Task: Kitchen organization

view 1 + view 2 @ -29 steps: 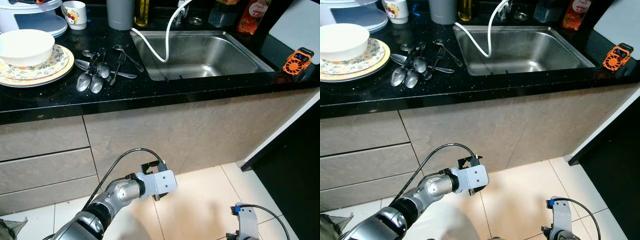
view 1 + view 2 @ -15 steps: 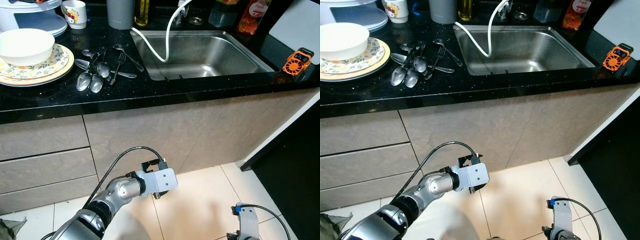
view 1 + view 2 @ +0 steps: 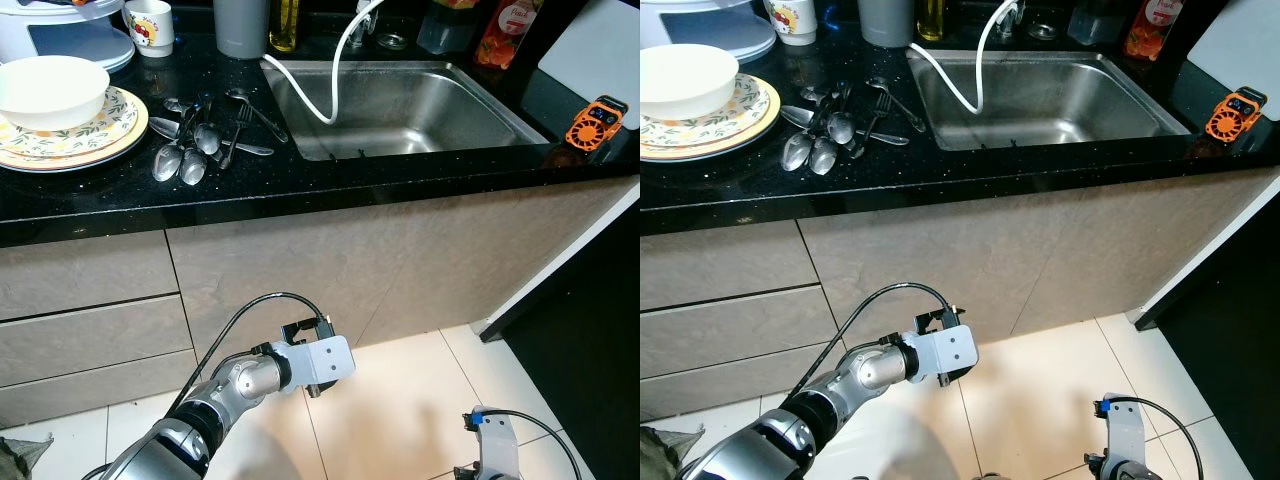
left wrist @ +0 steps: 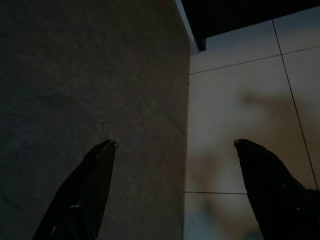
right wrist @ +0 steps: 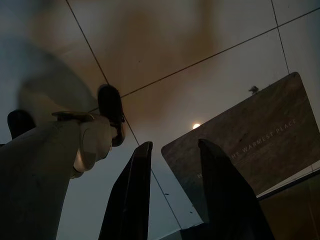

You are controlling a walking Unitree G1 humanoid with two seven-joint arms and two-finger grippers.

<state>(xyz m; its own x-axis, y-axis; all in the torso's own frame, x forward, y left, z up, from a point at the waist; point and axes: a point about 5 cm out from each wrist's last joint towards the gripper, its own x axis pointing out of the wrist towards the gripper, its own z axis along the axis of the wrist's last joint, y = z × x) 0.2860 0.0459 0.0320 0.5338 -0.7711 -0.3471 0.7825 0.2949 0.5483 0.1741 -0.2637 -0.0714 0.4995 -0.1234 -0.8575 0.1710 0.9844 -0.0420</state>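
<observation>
A pile of spoons and forks (image 3: 195, 140) lies on the black countertop (image 3: 300, 185), left of the steel sink (image 3: 400, 105). A white bowl (image 3: 50, 90) sits on stacked patterned plates (image 3: 105, 135) at the far left. My left arm's wrist (image 3: 322, 362) hangs low in front of the beige cabinet front, well below the counter. The left gripper (image 4: 175, 145) is open with nothing between its fingers, pointing along the cabinet panel and the floor. The right gripper (image 5: 175, 144) hangs well above the floor, its fingers a narrow gap apart and empty.
A white hose (image 3: 325, 95) loops into the sink. A mug (image 3: 150, 27), a grey cup (image 3: 240, 25) and bottles stand at the back. An orange device (image 3: 595, 122) rests at the counter's right end. Drawers (image 3: 90, 340) sit under the plates. A brown mat (image 5: 250, 150) lies on the tiles.
</observation>
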